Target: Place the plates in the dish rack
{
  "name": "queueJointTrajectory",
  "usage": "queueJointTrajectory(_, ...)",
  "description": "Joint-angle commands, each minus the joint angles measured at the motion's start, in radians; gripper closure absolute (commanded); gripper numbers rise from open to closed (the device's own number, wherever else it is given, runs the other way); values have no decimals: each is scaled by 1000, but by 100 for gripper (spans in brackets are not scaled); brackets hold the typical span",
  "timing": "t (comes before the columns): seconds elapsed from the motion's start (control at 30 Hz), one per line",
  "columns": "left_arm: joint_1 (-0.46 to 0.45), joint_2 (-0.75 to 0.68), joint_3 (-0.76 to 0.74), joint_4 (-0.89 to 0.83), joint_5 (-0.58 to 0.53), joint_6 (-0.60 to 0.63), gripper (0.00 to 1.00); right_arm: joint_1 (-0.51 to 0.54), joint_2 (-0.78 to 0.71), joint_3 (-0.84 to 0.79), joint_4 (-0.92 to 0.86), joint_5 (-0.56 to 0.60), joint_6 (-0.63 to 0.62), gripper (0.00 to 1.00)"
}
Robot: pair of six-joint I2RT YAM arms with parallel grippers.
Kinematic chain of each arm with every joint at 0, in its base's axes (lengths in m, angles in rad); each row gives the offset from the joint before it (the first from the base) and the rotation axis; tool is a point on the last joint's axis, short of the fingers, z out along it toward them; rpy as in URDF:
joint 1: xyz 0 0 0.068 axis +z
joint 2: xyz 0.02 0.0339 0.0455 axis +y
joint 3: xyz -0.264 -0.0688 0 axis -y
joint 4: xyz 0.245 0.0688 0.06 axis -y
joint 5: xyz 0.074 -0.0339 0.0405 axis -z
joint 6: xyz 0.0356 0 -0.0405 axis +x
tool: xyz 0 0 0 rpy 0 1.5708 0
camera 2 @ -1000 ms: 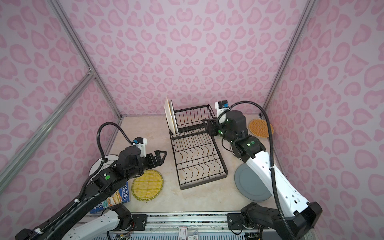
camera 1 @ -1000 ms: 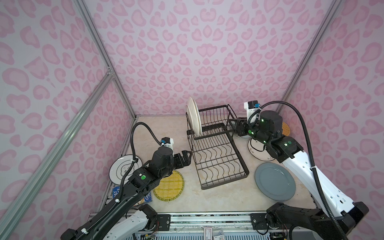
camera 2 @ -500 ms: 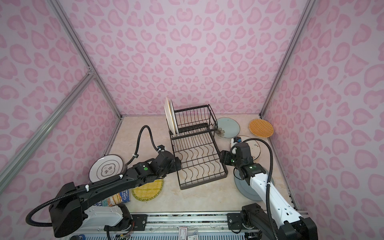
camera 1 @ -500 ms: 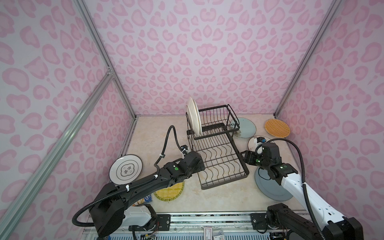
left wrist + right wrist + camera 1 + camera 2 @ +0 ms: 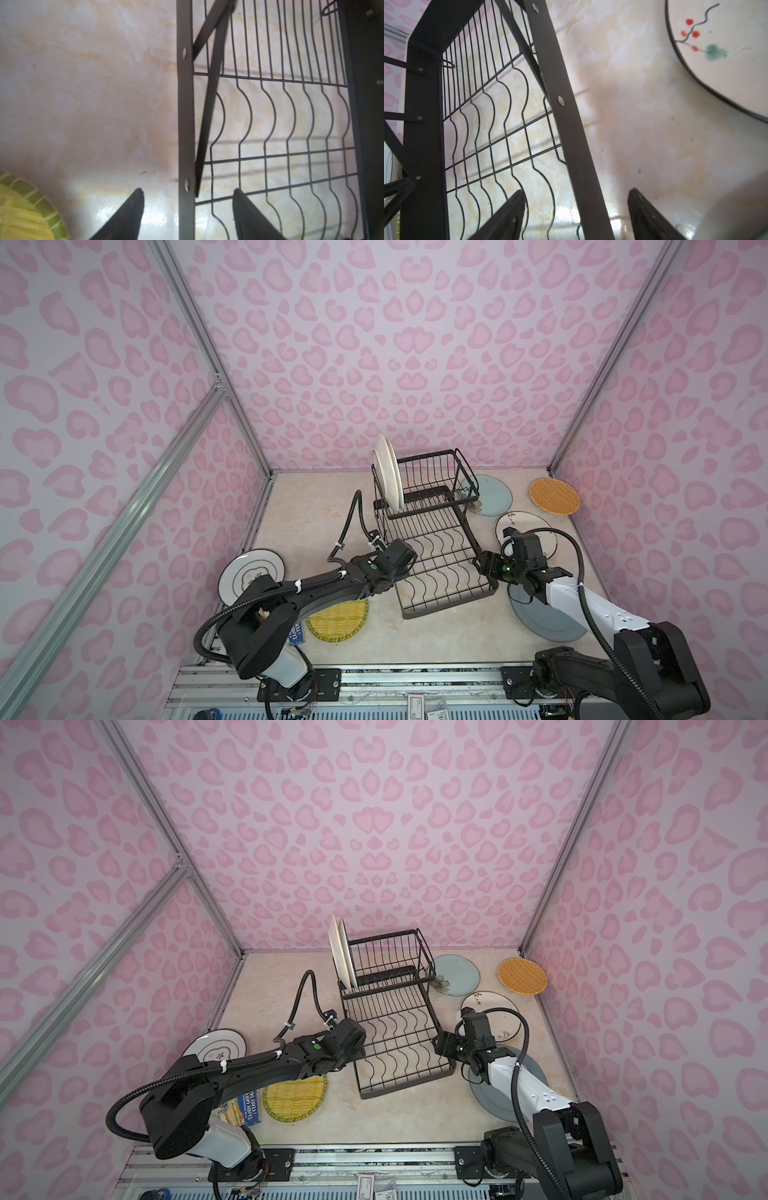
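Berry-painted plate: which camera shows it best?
Right wrist view: the berry-painted plate is close, red berries and green leaf sharp. Both top views show it small, partly behind the right arm. Left wrist view misses it.

The right arm covers part of the grey-blue plate; the left arm hides most of the blue box.

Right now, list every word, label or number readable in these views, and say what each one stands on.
"...NDY GRAF..." above "TERRY DE...": white lettering on the small blue box. It is partly hidden, so the reading is uncertain.
White tag at the near edge: the print is too small to read.
Nothing else in any view carries readable text.
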Motion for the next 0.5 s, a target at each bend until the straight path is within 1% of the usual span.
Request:
queueJointTrajectory(0.0,10,14,6,-1,-12,-1,39,14,10,-18,58,-30,30,23)
queueJointTrajectory(0.13,40,31,10,4,-2,38,55,68,28,-26,92,-18,64,23)
queueJointTrajectory(0.27,97,48,11,17,49,79,62,131,65,-26,151,-6,127,24)
queueJointTrajectory(0.3,111,50,11,18,56,90,63,146,72,-26,166,-4,145,24)
queueJointTrajectory(0.33,124,51,12,19,61,100,68,157,77,-28,181,2,163,25)
queueJointTrajectory(0.47,176,67,32,30,90,162,71,209,93,-25,228,31,221,25)
